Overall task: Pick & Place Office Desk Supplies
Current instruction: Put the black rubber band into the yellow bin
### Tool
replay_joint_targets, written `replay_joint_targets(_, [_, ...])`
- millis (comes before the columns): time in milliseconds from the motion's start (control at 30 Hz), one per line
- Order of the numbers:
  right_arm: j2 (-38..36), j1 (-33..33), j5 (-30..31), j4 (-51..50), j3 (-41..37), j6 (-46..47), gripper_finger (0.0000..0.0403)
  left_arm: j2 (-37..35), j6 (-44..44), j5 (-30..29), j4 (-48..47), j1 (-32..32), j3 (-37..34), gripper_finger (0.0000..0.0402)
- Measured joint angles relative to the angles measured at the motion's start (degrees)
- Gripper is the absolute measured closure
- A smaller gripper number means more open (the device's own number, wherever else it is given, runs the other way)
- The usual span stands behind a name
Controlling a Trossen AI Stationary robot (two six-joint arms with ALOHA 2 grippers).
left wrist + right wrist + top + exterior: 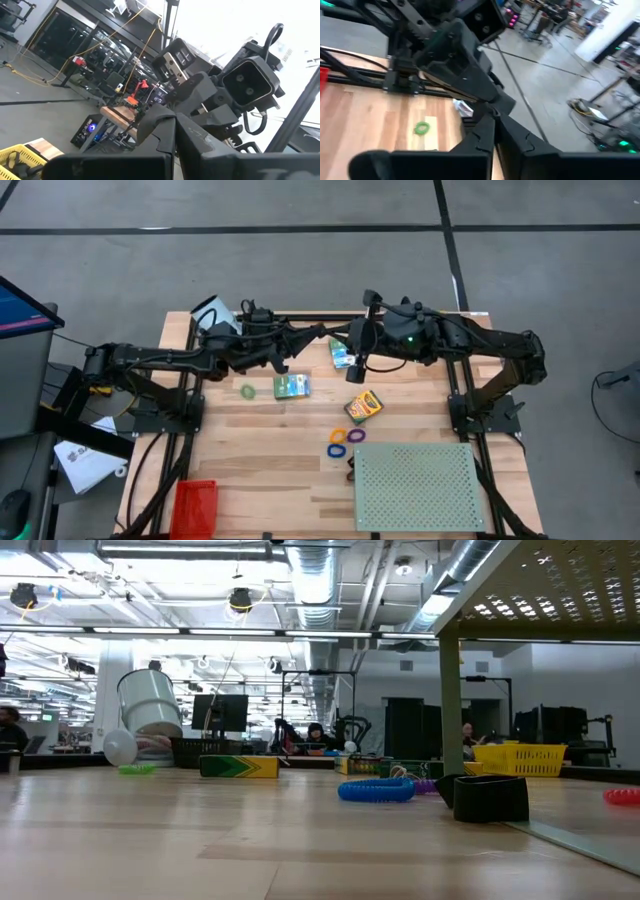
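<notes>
High view: both arms met above the tabletop's (pixel 260 450) far edge; whether either gripper was open could not be told. The crayon box (pixel 363 407) lay just beyond the rings (pixel 345 436). Judged light, rigid cardboard; grasp across its narrow sides.

Left claw (pixel 175 131) at 6 o'clock, dark fingers (pixel 156 125) pressed together. Facing it at 3 o'clock — the other arm's wrist camera housing (pixel 248 85). Yellow basket (pixel 20 156) at 8 o'clock; workshop clutter beyond.
</notes>
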Motion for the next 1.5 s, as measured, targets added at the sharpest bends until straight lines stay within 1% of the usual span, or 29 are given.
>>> replay_joint_targets(100, [-0.36, 0.56, 4.26, 0.1, -0.04, -1.06, 0.0398, 0.06, -0.15, 0.4, -0.23, 0.0, 0.0, 0.0396])
replay_joint_targets(200, [-1.01, 0.49, 12.27, -0.04, 1.26, -1.82, 0.0398, -0.43, -2.23, 2.08, -2.62, 0.03, -0.02, 0.038])
replay_joint_targets(267, [-1.43, -0.09, 15.54, -0.63, 2.97, -2.19, 0.0399, -0.53, -2.79, 3.02, -3.55, -0.11, -0.02, 0.0365])
replay_joint_targets(333, [-1.46, -1.08, 16.95, -1.84, 5.12, -1.05, 0.04, -0.85, -3.04, 5.27, -4.11, -0.49, -0.09, 0.0351])
replay_joint_targets(467, [-1.26, -4.84, 17.54, -9.62, 10.06, 5.95, 0.0401, -1.92, -4.5, 7.46, -5.81, -0.59, -0.01, 0.0329])
replay_joint_targets(567, [-1.34, -9.78, 17.76, -17.34, 13.09, 12.06, 0.0401, -2.89, -4.72, 8.76, -6.63, -0.6, -0.12, 0.0322])
replay_joint_targets(667, [-1.2, -16.58, 17.7, -24.55, 15.4, 15.73, 0.0402, -4.7, -4.37, 9.01, -7.62, -0.6, -0.12, 0.0321])
replay_joint_targets(733, [-1.17, -21.99, 16.41, -28.59, 15.91, 16.13, 0.0402, -5.6, -3.72, 8.95, -8.4, -0.59, -0.08, 0.0321])
replay_joint_targets(800, [-0.63, -27.88, 13.6, -30.81, 15.91, 16.63, 0.0402, -6.25, -2.65, 8.92, -8.37, -0.59, -0.15, 0.0321])
replay_joint_targets(933, [1.16, -40.15, 4.52, -33.93, 15.88, 17.38, 0.0402, -7.54, -2.45, 8.69, -8.59, -0.59, -0.11, 0.0321])
replay_joint_targets(1067, [5.29, -51.2, -2.15, -36.09, 15.91, 17.39, 0.0403, -7.88, -2.39, 8.66, -9.18, -0.6, -0.11, 0.0321])
replay_joint_targets(1133, [8.29, -55.54, -3.26, -38.22, 15.89, 17.41, 0.0403, -7.97, -2.41, 8.66, -9.03, -0.59, -0.11, 0.0321])
replay_joint_targets(1233, [13.06, -59.53, -3.3, -42.21, 15.89, 17.45, 0.0403, -7.98, -2.61, 8.68, -9.03, -0.59, -0.11, 0.0321])
replay_joint_targets(1433, [21.6, -62.94, -3.82, -48.34, 15.89, 18.72, 0.0403, -7.98, -2.8, 8.7, -8.96, -0.59, -0.09, 0.0321])
replay_joint_targets(1500, [24.43, -64.79, -4.94, -50.52, 15.74, 19.16, 0.0403, -7.98, -2.8, 8.7, -8.85, -0.59, -0.09, 0.0321])
